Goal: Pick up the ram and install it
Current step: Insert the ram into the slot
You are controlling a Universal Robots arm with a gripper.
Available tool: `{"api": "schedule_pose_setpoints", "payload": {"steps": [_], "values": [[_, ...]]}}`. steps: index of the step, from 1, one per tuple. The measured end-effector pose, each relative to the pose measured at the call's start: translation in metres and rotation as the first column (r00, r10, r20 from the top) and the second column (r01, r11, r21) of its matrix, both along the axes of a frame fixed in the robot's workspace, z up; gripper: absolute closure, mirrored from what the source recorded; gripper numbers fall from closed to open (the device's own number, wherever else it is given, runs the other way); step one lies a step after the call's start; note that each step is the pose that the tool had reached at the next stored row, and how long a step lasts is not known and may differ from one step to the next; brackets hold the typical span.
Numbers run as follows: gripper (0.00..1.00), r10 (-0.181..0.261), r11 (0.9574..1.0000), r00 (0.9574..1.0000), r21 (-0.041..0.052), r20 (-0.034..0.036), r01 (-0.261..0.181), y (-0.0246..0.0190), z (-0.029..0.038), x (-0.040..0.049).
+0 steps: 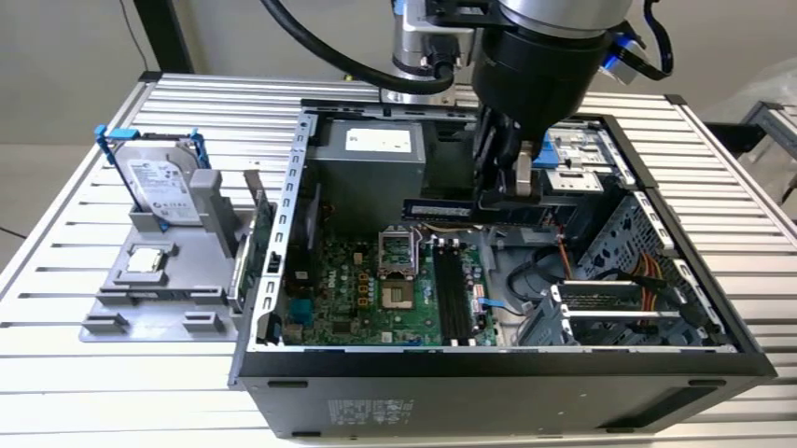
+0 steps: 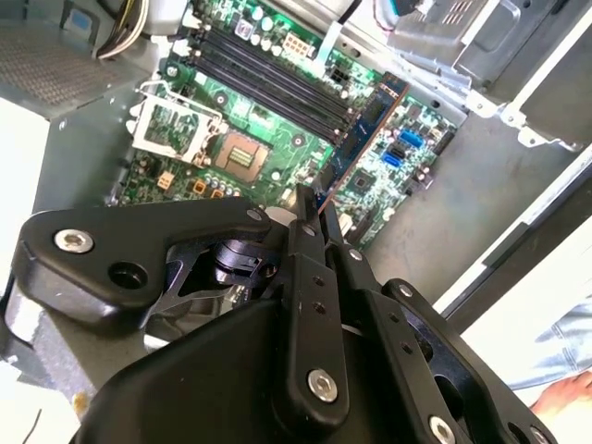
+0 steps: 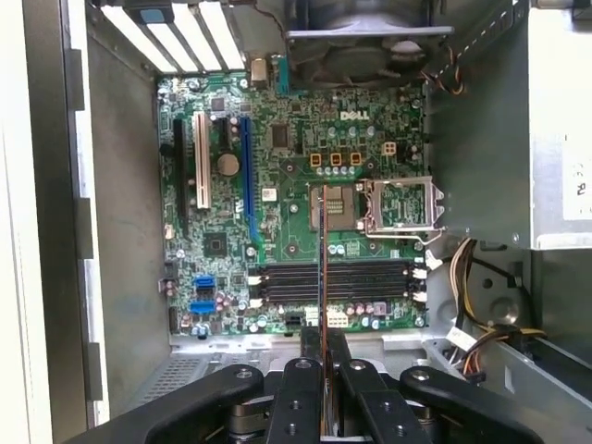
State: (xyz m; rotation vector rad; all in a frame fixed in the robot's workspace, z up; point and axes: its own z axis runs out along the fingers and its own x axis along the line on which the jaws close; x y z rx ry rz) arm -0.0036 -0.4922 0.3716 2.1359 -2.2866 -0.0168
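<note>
— Where is the claw [image 1: 505,201] hanging?
— It is hovering over the far part of the open computer case [image 1: 498,383], which is standing on the slatted desk [image 1: 75,373].
— Is it gripping anything?
— Yes, it is clamping tight on the ram [image 1: 436,207]. The stick is jutting out level from the claw toward the exterior view's left, on the near side of the grey power supply [image 1: 368,168].
— Is the ram touching the board?
— No, it is floating above the green motherboard [image 3: 277,185], apart from the black memory slots [image 3: 361,282]. In the first wrist view it is showing edge-on, as a thin line crossing those slots.
— What is sitting outside the case?
— The hard drive [image 1: 162,187] is standing in a grey holder [image 1: 137,308] at the exterior view's left, and the processor chip [image 1: 147,259] is lying on that holder, just nearer than the drive.
</note>
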Motion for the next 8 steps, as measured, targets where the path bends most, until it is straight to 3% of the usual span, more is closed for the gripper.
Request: {"api": "schedule_pose_setpoints", "payload": {"steps": [8], "values": [[1.00,-0.035,0.9994,0.9994,0.0000,0.0000,0.035,0.0005,0.0000,0.0094]]}}
